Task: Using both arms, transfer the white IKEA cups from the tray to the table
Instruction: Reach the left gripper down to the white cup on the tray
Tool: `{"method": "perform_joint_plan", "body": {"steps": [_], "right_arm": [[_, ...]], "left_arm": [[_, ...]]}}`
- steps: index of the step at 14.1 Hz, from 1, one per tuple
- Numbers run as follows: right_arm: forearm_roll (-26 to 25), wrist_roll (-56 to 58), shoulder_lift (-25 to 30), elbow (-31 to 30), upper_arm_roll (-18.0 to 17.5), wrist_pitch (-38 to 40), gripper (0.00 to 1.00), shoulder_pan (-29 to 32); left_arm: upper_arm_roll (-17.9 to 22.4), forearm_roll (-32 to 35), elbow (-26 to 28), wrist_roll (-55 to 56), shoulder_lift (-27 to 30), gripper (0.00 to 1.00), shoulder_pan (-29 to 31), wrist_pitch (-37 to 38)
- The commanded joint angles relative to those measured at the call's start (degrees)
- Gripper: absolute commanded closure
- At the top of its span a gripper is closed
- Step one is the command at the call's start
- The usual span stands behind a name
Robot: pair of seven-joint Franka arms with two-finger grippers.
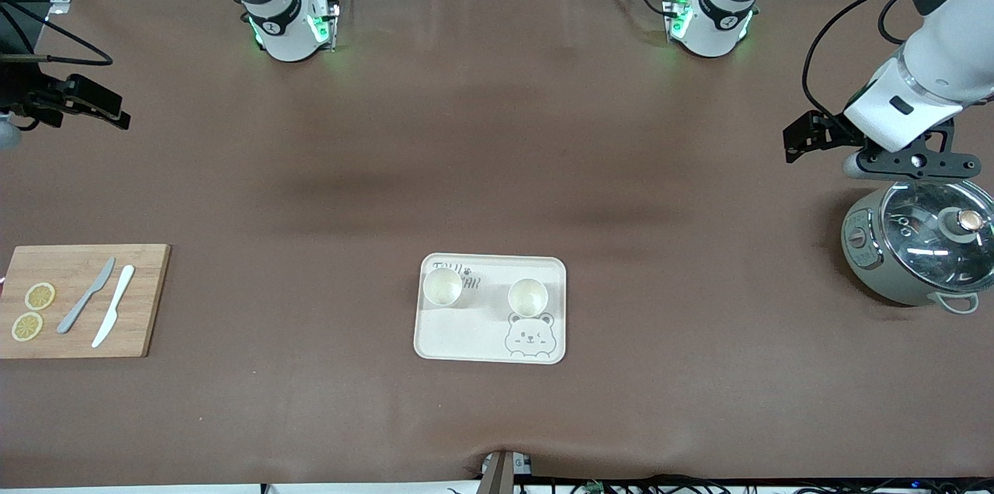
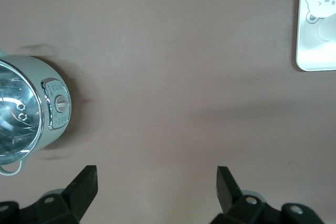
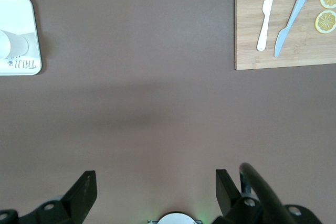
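Observation:
Two small cream-white cups stand upright on the bear-printed tray in the middle of the table. One cup is toward the right arm's end, the other cup toward the left arm's end, just above the bear print. My left gripper hangs open and empty over the table beside the pot; its wrist view shows the tray's corner. My right gripper is open and empty at the right arm's end of the table; its wrist view shows the tray and one cup.
A grey-green pot with a glass lid stands under the left hand, also seen in the left wrist view. A wooden cutting board with two knives and lemon slices lies at the right arm's end, also in the right wrist view.

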State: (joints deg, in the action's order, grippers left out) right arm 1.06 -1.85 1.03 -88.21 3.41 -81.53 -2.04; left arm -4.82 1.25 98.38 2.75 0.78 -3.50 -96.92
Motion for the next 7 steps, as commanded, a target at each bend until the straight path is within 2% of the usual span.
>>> {"method": "perform_joint_plan", "body": {"steps": [1,3,7], "right_arm": [[0.44,-0.88,0.46,-0.30,-0.42,-0.21,0.00,0.37],[0.53,-0.88,0.37,-0.29,-0.42,-0.21,0.00,0.28],[0.53,-0.88,0.28,-0.21,-0.42,-0.38,0.00,0.28]], "left_arm": [[-0.28,0.69,-0.20,1.03,-0.07,0.00,-0.28,0.24],[-0.37,1.21,-0.55,0.94,-0.43,0.00,-0.89,0.24],[-3.35,0.51,-2.05,4.43,-3.58,0.00,-3.52,-1.33]]}}
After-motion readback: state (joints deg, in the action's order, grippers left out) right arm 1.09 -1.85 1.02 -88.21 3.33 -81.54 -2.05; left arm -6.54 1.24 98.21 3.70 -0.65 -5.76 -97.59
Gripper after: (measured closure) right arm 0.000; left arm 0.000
